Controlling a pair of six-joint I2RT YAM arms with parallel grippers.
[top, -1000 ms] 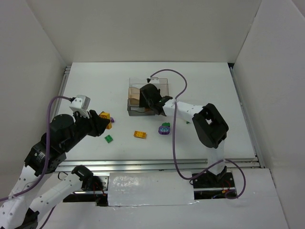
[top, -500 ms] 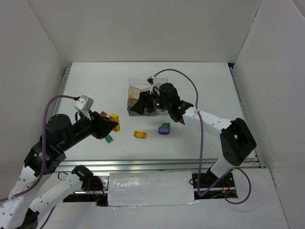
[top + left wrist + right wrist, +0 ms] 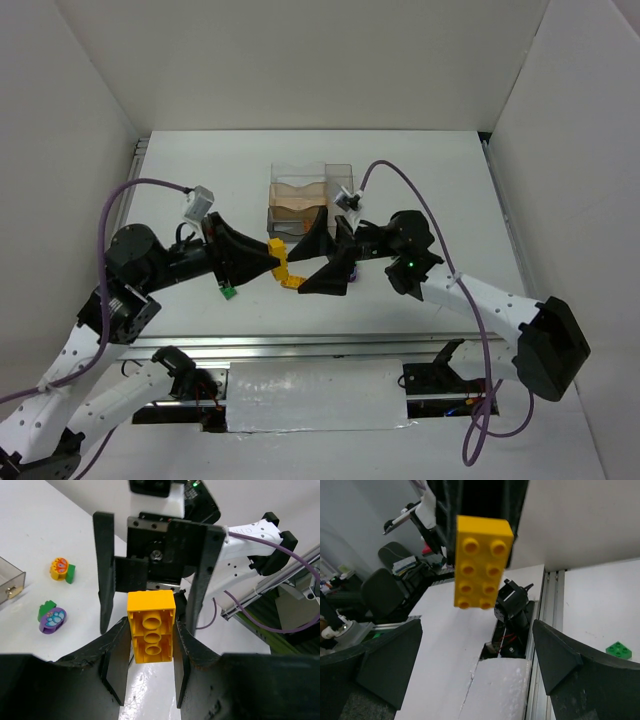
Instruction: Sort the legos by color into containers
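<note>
Yellow lego: I see a two-by-four yellow brick [image 3: 151,630] held up off the table [image 3: 440,180], in front of the containers [image 3: 310,195] and between my two arms.
Left gripper: my left gripper [image 3: 272,254] is clamped on the brick, with a pad flat against each long side of its lower half.
Right gripper: my right gripper [image 3: 322,252] faces the brick with its fingers [image 3: 390,665] spread wide and nothing in them. The brick sits ahead of the gap and touches neither finger.
Around it: a yellow rounded piece with a green bit [image 3: 61,570] and a purple piece with a green top [image 3: 51,618] lie on the table beyond the brick. A green brick [image 3: 229,292] lies near my left arm.
Hard to see: from above, the right fingers cover most of the purple piece. I cannot make out what is inside the tinted containers, and the left wrist view shows only one corner of them.
Facing: studs face the right wrist camera, and the hollow underside faces the left wrist camera.
Long axis: it runs up and down in both wrist views.
</note>
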